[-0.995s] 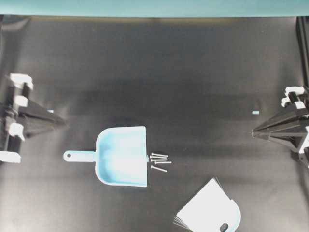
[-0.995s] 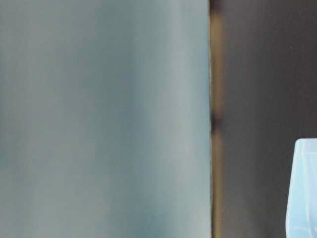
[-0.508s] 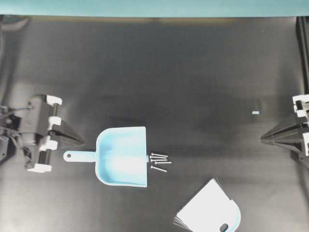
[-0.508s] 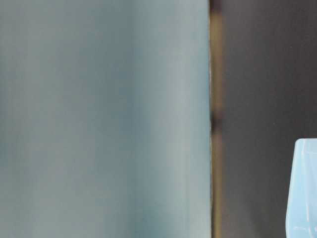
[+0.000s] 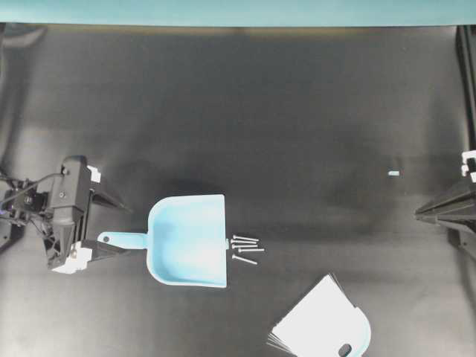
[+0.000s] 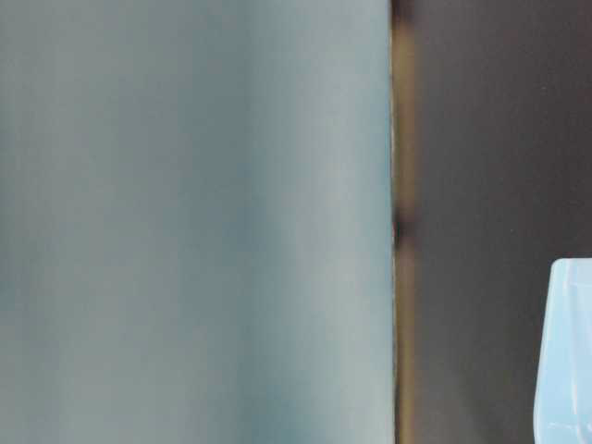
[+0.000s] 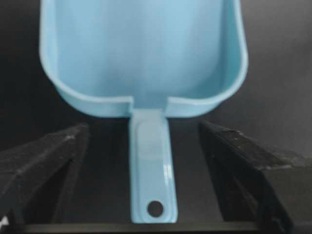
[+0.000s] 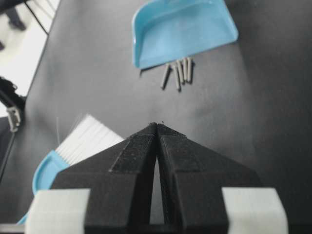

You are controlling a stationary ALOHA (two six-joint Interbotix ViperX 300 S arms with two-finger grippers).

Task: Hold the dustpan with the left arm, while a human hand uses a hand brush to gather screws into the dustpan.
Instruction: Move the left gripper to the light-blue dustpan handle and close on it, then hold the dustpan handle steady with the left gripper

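Where it was shut, left tool (image 7: 153,165) now straddles dustpan (image 7: 146,53) handle.

Smooth light-blue plastic with a soft sheen forms the dustpan (image 7: 146,53), its handle catching a faint highlight. Thin silver metal screws (image 5: 245,249) glint dully on the matt black desk (image 5: 282,111), which looks like a slightly rumpled sheet. The brush (image 5: 321,318) shows fine white bristles and a blue plastic back. Left hand (image 7: 146,170) fingers (image 7: 44,161) look coarse, matt black.
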